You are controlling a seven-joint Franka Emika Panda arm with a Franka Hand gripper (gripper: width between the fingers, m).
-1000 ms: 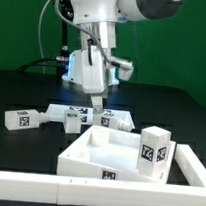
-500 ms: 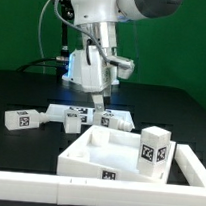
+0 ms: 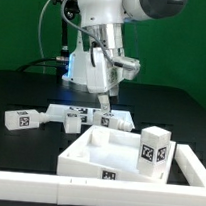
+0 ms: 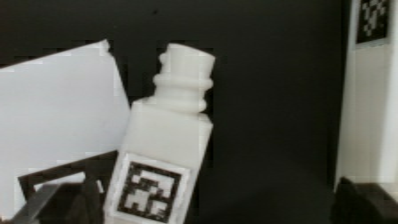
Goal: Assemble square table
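We see the pincer (image 3: 103, 99) hanging with its jaws spread wide and nothing between them, just above a row of stubby white tagged legs (image 3: 115, 119) lying on the black desk (image 3: 32, 90). Another lying leg (image 3: 21, 120) sits apart, toward the exterior view's left. The large white plastic square tabletop with a raised rim (image 3: 86, 165) rests on the desk nearer the camera. One upright leg (image 3: 154, 150) stands at its corner on the exterior view's right; we cannot tell whether it is seated in a socket. A long plain white rail (image 3: 44, 191) runs across the foreground. In the wrist view we find a white leg (image 4: 169, 140) lying on the dark surface, tag up, ridged end showing.
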